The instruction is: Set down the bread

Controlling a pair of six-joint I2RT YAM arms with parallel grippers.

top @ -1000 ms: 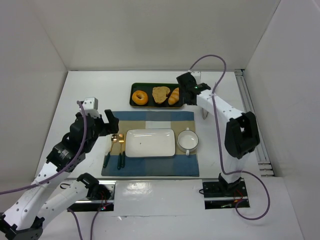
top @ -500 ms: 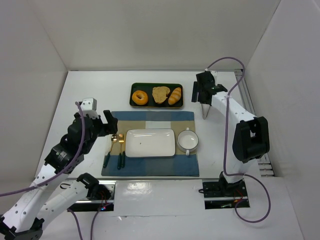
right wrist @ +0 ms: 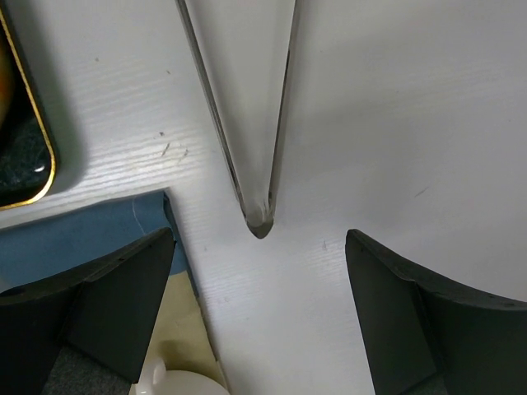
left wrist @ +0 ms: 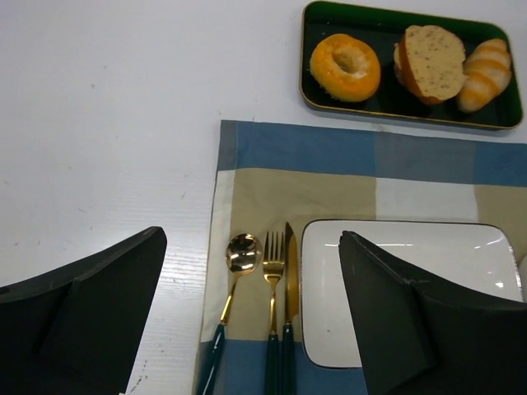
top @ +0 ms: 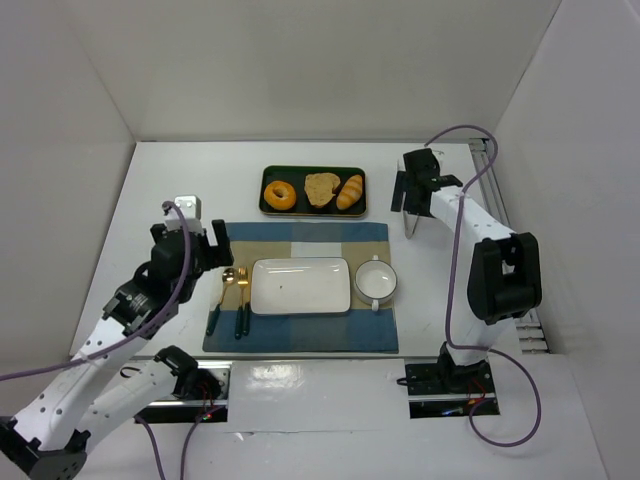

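Now, my left tool (left wrist: 251,237) hangs released at the placemat's left edge, its two dark fingers (left wrist: 90,304) spread wide with nothing between them. Framed in that gap in the wrist view lie a gold spoon (left wrist: 244,253), fork (left wrist: 273,247) and knife (left wrist: 291,265), side by side on the checked blue-and-tan placemat (left wrist: 329,156), their dark teal handles pointing toward the near edge. Just right of the knife sits a white rectangular plate (left wrist: 412,247). To the plate's right in the overhead view stands a white bowl (top: 376,281) with small handles, also on the placemat.

My right tool (right wrist: 259,237) is likewise released, its fingers (right wrist: 90,288) wide apart, over the white bench (right wrist: 395,123) beyond the placemat's far-right corner and to the right of the tray. A clear, tapering strip (right wrist: 247,123) shows between those fingers, its point toward the placemat; what it is I cannot tell.

The bread (left wrist: 434,62) lies flat in the middle of a dark green, gold-rimmed tray (left wrist: 306,49) on the bench just beyond the placemat's far edge, apart from both tools. A ring donut (left wrist: 346,66) sits just beside it on the left, and a ridged orange croissant roll (left wrist: 486,64) touches its right side.
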